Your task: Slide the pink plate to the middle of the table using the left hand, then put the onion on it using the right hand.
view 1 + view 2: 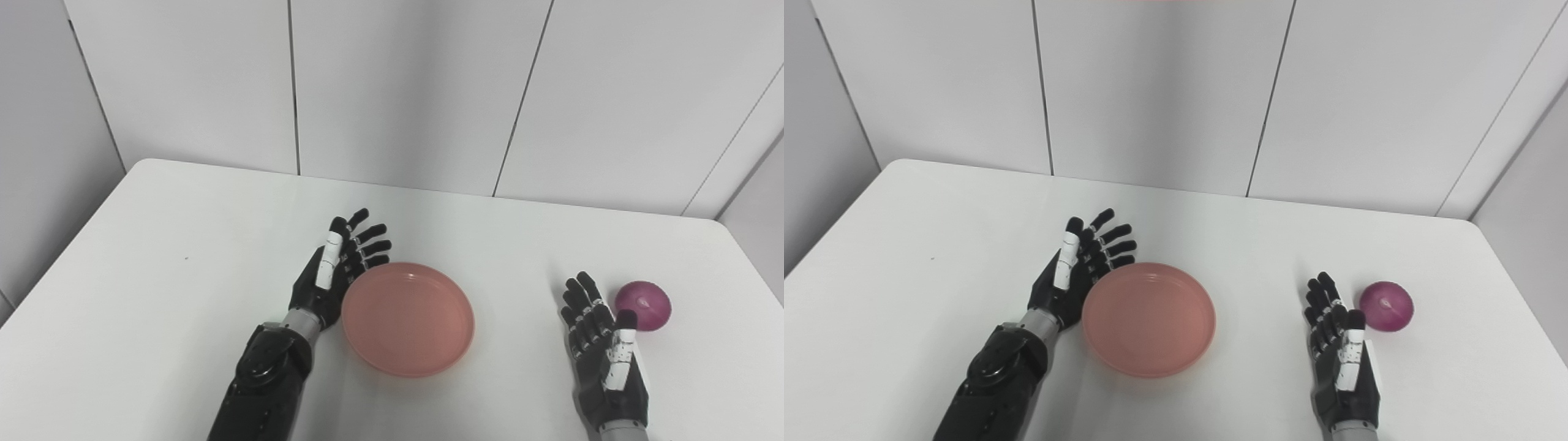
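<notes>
L hand (334, 269): fingers spread, holding nothing, palm turned toward the plate (408, 318). It sits at the plate's left rim, touching or just beside it; can't tell which from either view. Arm comes in low from the bottom edge.

Plate: pink, empty, flat on the table (153, 257). Looks roughly mid-table left to right, a bit toward the near edge. So step 1, the slide, reads as done or nearly done, judging by where it lies. L hand hasn't pulled clear yet.

R hand (603, 349): fingers spread and pointing away from the robot, nothing held, low over the table or resting on it; can't tell. Well apart from the plate, on its right.

Onion (643, 305): purple-red, on the table just beside R hand's fingertips, to their right. Not gripped; whether the thumb tip touches it is unclear.

Left to do, as I judge it: whole of step 2. R hand must close on the onion, lift, carry it left across the bare stretch of table, set it in the plate. The onion is round and may roll if nudged.
</notes>
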